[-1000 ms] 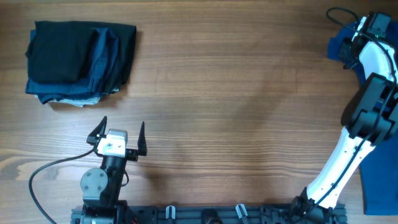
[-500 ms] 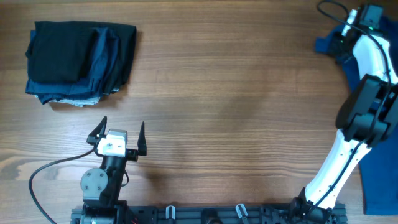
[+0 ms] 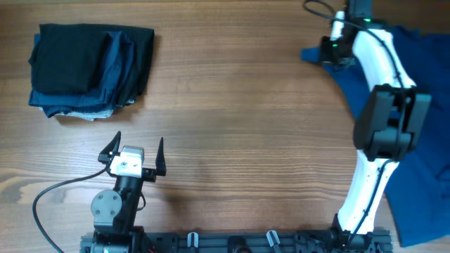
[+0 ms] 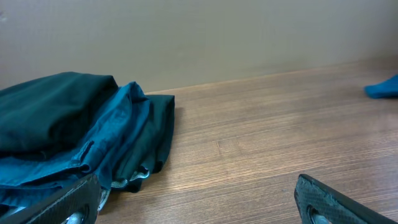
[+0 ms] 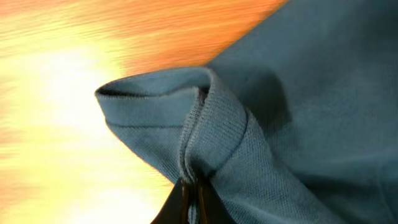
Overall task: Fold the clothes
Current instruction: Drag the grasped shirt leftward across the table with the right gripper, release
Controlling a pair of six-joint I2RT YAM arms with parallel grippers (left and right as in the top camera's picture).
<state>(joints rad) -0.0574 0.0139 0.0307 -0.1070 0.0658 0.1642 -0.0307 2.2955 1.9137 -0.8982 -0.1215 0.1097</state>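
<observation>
At the far right of the table, your right gripper is clamped on a ribbed edge of the blue polo shirt. Your left gripper stands wide apart, well away from it.

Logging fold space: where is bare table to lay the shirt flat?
Bare wood spans the middle of the brown wooden table, between the stack of dark folded garments at left and the bright blue polo shirt at right. Crowded: the right side, under shirt and white right arm.
</observation>
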